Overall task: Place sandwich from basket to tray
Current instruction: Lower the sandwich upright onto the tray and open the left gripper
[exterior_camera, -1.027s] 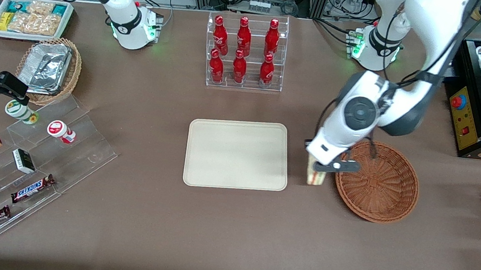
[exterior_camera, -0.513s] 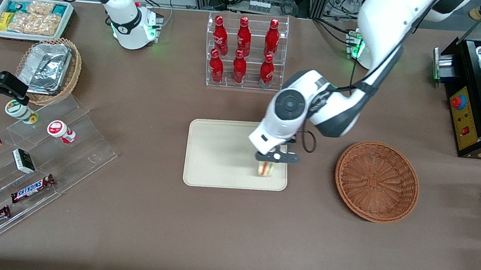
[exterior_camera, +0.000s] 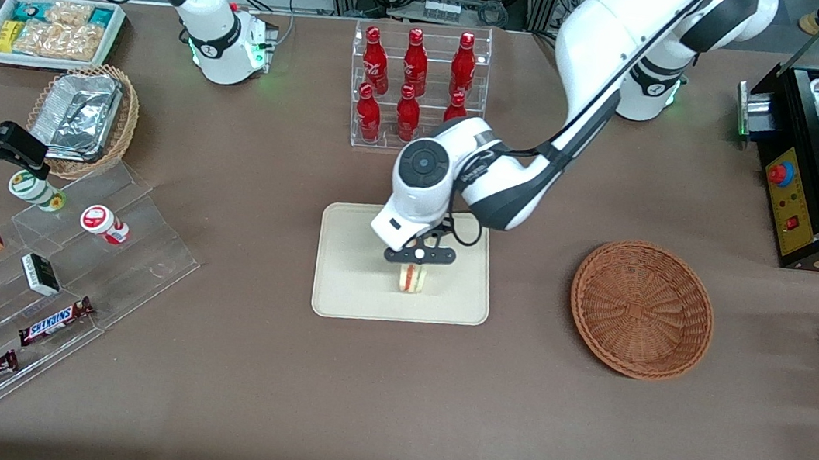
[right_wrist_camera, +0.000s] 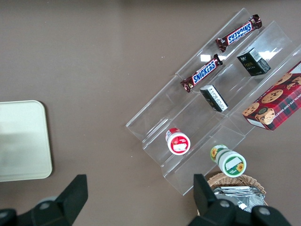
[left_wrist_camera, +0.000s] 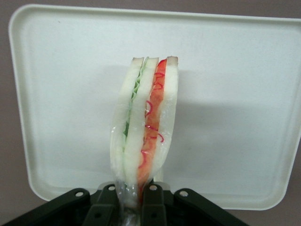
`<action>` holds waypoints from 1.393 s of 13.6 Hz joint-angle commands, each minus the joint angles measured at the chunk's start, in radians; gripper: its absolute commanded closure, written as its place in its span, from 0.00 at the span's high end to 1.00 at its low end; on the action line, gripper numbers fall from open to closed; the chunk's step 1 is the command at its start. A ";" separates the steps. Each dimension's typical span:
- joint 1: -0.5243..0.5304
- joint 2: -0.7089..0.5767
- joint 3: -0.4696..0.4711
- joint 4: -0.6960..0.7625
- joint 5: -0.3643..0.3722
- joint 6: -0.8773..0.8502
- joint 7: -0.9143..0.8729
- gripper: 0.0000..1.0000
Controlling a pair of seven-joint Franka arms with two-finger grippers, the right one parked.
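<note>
The sandwich [exterior_camera: 412, 278] hangs over the tray [exterior_camera: 348, 285], pinched at one end by the claw [exterior_camera: 418, 255], with its layered cut edge facing up toward the camera; the wrist view shows both fingers [left_wrist_camera: 106, 207] shut against the wrapped bread [left_wrist_camera: 143, 127]. Taking the tray as a clock face from the front camera, the wedge sits near the centre, leaning toward five o'clock and well inside the rim. Whether its lower edge touches the tray cannot be told.

The step in hand looks like the set-down. To do it well, the arm should lower straight until the sandwich bears on the tray, then part the fingers slowly. Held on edge like this, the thin wedge will likely topple flat when freed, so a release low and clear of the rim keeps it on the tray.

Farther off, at three o'clock from the tray, the basket [exterior_camera: 642, 309] stands empty on the table [exterior_camera: 389, 399].
</note>
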 commanded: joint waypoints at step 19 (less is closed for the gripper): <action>-0.071 0.169 0.031 0.223 0.055 -0.126 -0.180 0.31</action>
